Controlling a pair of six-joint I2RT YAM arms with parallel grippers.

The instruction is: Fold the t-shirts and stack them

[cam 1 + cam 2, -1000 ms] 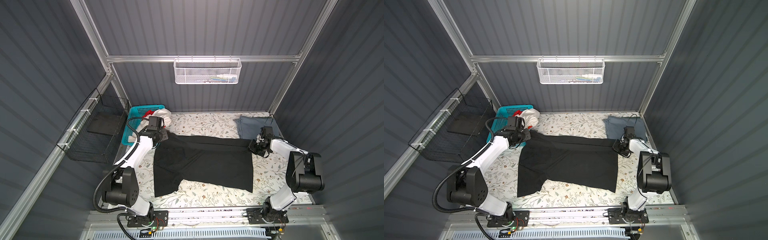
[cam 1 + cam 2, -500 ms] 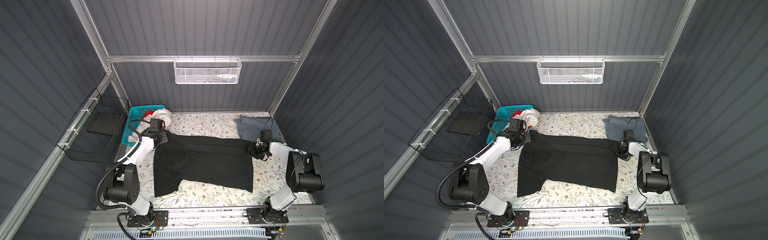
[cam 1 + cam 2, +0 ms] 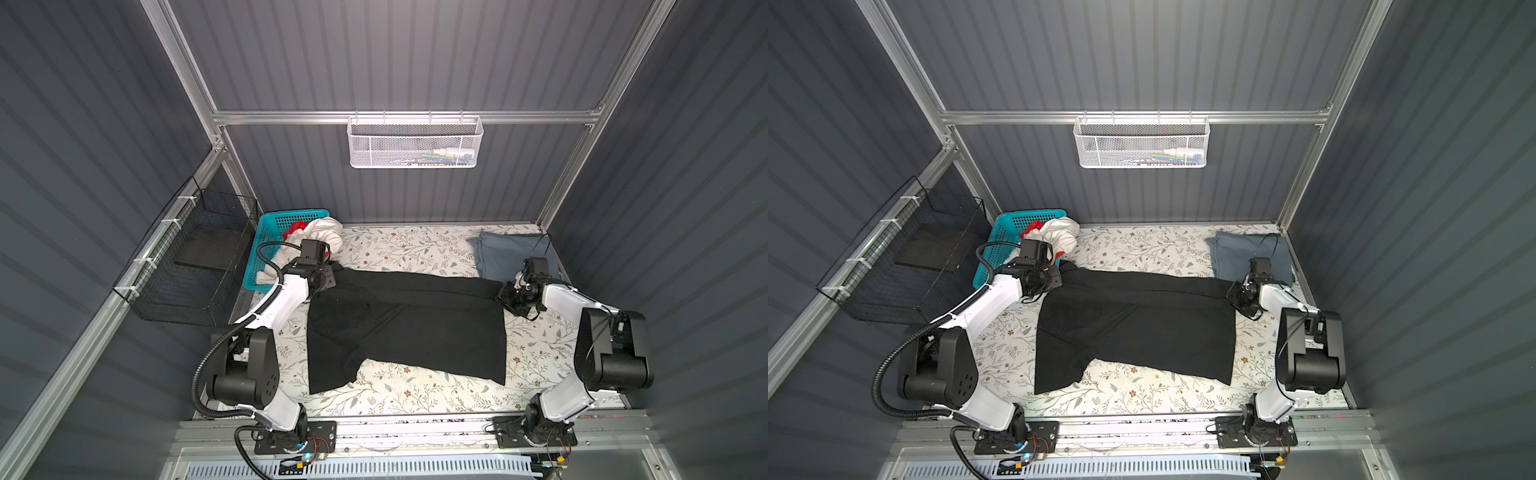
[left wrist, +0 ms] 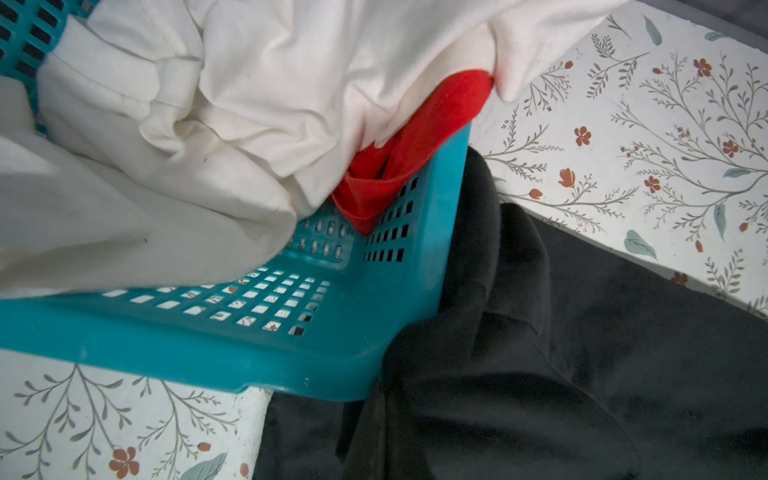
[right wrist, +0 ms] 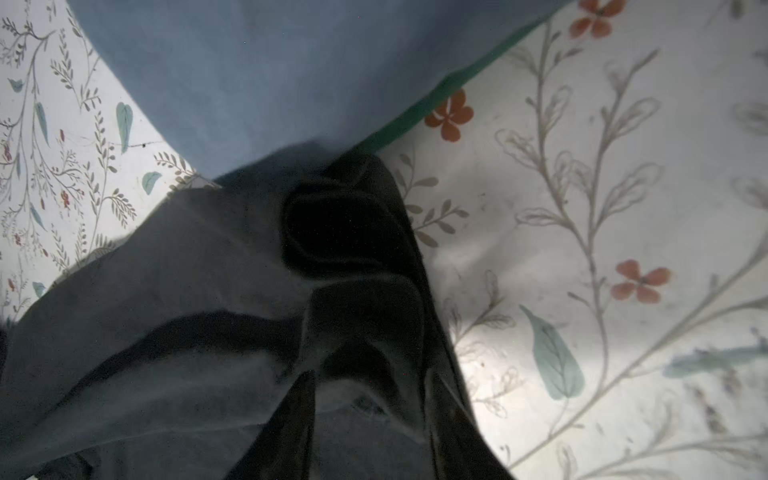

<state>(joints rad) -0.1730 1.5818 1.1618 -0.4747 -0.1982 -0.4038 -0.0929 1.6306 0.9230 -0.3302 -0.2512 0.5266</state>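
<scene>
Two far corners of the black t-shirt (image 3: 407, 328) decide this. It lies spread across the middle of the table (image 3: 415, 399), with its far edge running left to right.

The left gripper (image 3: 330, 278) sits at the far-left corner, clenched, apparently on that corner. Its fingers are out of the wrist view, so the pinch itself is unseen. The right gripper (image 5: 370, 376) at the far-right corner has its jaws parted. Cloth is bunched loose between the fingers (image 5: 293, 419), not pinched.

- **Skew:** a pull from the left alone would drag the whole shirt sideways, since the right end is free.
- **Double grab:** the far-right corner touches the folded blue-grey t-shirt (image 3: 507, 249), so a closing grab may catch both and spoil that fold.
- **Snag:** the far-left corner butts against the teal basket (image 4: 208, 345). The white t-shirt (image 4: 249, 104) and red t-shirt (image 4: 415, 137) spill over its rim, and a lift could shove the basket or snag them.
- **Crooked fold:** the near-left sleeve is rumpled, so the fold may come out crooked.
</scene>
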